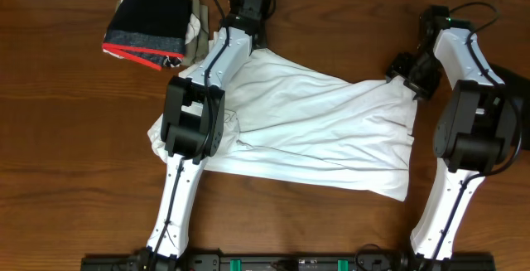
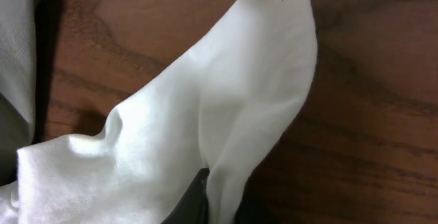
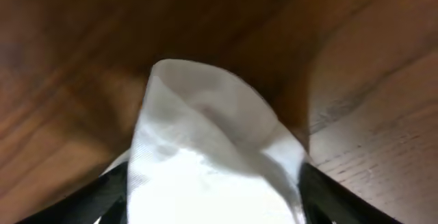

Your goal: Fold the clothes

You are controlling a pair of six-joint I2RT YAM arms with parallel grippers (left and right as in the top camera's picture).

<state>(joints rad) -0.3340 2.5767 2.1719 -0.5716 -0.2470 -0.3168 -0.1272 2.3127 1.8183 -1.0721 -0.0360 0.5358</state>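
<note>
A large white shirt (image 1: 323,130) lies wrinkled across the middle of the wooden table. My left gripper (image 1: 248,32) is at the shirt's far left corner, largely hidden under its own wrist. In the left wrist view this gripper (image 2: 205,186) is shut on a fold of the white shirt (image 2: 205,107), which rises off the table. My right gripper (image 1: 407,74) is at the shirt's far right corner. Its dark fingers (image 3: 102,193) stand wide apart on either side of a bunched cloth edge (image 3: 205,155), so the right gripper (image 3: 213,179) is open around the shirt.
A pile of folded clothes sits at the far left: a black garment (image 1: 151,16) with a red and grey edge, and beige pieces (image 1: 198,27) beside it. Both arm bases stand at the near table edge.
</note>
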